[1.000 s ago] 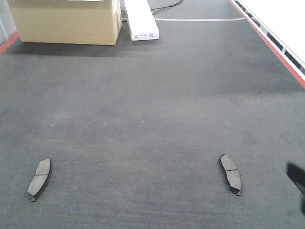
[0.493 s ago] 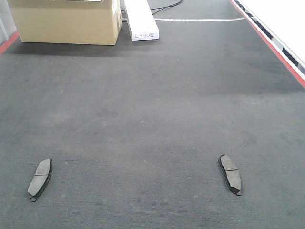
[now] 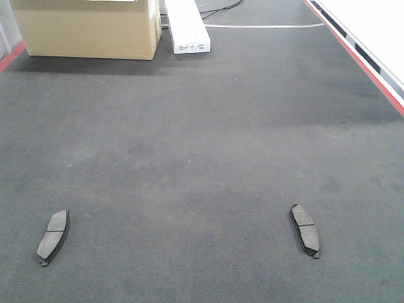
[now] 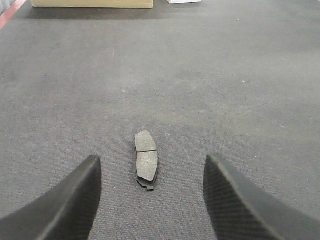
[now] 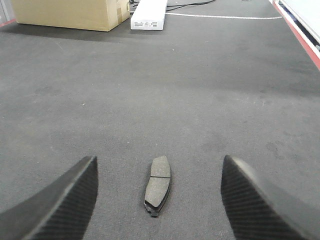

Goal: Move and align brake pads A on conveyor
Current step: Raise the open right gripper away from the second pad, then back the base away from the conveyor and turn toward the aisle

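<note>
While both arms hang with fingers spread wide and nothing held, the left hand (image 4: 151, 161) frames the left brake pad (image 4: 146, 162) and the right hand (image 5: 160, 160) frames the right brake pad (image 5: 158, 184). Each pad lies flat and slightly askew on the desk (image 3: 202, 145), a felt conveyor belt, apparently just ahead of the fingertips. Pads this thin could slip or twist as the fingers close, or the fingertips could snag the felt, well short of the cardboard box (image 3: 88, 28) and white carton (image 3: 186, 25) beyond.

On the wide dark grey felt-like conveyor belt (image 3: 202, 126) one flat dark grey curved brake pad (image 3: 53, 237) lies at the near left, and a second brake pad (image 3: 305, 229) at the near right, well apart. Far behind, at the left, stands a brown cardboard box (image 3: 88, 28), with a long white carton (image 3: 186, 28) just beside it on its right.
</note>
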Controlling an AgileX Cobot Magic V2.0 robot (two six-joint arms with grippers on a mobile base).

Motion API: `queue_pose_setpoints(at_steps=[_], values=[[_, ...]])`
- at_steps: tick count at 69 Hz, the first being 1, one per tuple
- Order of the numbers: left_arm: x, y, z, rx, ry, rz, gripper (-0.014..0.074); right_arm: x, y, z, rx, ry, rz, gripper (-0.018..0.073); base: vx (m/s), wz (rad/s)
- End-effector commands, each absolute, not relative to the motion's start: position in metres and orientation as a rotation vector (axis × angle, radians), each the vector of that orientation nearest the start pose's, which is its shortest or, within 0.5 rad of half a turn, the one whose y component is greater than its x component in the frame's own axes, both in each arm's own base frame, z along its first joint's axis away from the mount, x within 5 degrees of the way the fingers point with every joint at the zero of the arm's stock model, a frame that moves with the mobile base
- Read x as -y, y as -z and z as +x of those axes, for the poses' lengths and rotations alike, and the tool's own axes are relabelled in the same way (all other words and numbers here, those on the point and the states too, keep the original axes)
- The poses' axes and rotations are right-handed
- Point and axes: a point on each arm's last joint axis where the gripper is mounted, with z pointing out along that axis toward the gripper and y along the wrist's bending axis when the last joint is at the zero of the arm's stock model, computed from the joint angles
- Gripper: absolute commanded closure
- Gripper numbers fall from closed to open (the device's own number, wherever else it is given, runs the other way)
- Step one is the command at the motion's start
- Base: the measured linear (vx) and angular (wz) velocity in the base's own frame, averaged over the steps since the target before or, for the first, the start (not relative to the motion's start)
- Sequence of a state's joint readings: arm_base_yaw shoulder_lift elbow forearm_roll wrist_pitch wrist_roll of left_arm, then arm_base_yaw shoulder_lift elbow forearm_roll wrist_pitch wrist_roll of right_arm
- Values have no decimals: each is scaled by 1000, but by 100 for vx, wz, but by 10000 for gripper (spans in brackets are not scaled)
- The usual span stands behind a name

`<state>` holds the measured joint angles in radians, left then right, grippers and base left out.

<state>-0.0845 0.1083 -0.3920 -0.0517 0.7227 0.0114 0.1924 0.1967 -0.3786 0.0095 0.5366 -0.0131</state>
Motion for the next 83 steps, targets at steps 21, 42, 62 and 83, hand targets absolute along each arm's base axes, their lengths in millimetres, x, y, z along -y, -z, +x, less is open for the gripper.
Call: queue_pose_setpoints(at_steps=[21, 42, 62, 83], values=[[6, -285, 36, -1840, 116, 75, 157, -11, -292, 56, -1755, -119, -189, 54, -9, -3], [6, -285, 36, -1838, 116, 75, 157, -11, -292, 57, -1756, -119, -189, 54, -33, -7], [6, -285, 36, -1838, 116, 75, 157, -11, -292, 57, -1756, -119, -189, 54, -42, 7], [6, -285, 36, -1838, 116, 75, 157, -11, -292, 57, -1756, -119, -189, 54, -41, -1]])
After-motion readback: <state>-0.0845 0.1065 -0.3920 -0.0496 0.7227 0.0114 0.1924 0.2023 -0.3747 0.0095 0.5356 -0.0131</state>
